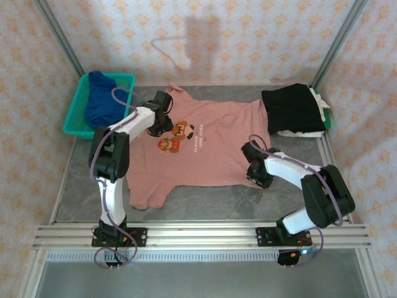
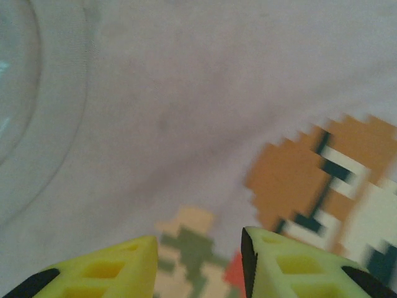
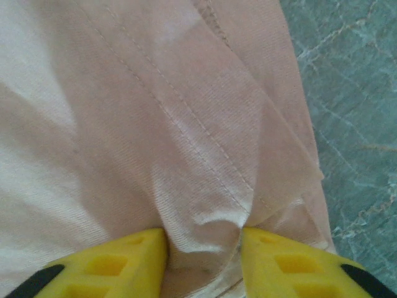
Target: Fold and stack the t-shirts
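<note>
The dusty-pink t-shirt (image 1: 205, 155) lies spread flat on the table, its pixel-art print (image 1: 177, 136) facing up. My left gripper (image 1: 155, 127) hovers low over the chest by the collar (image 2: 56, 124). Its yellow fingers are open, with flat cloth and the print (image 2: 322, 180) showing between them (image 2: 198, 261). My right gripper (image 1: 255, 177) is at the shirt's lower right corner. There the hem (image 3: 205, 155) is puckered into a ridge between the two fingers (image 3: 203, 261). The royal-blue t-shirt (image 1: 99, 99) lies crumpled in the basket. The black t-shirt (image 1: 291, 108) lies folded at the back right.
The teal mesh basket (image 1: 71, 118) stands at the back left. Beneath the black shirt lie white and green edges of other cloth (image 1: 321, 115). Grey stone tabletop (image 3: 353, 93) shows right of the pink hem and along the front (image 1: 217, 205).
</note>
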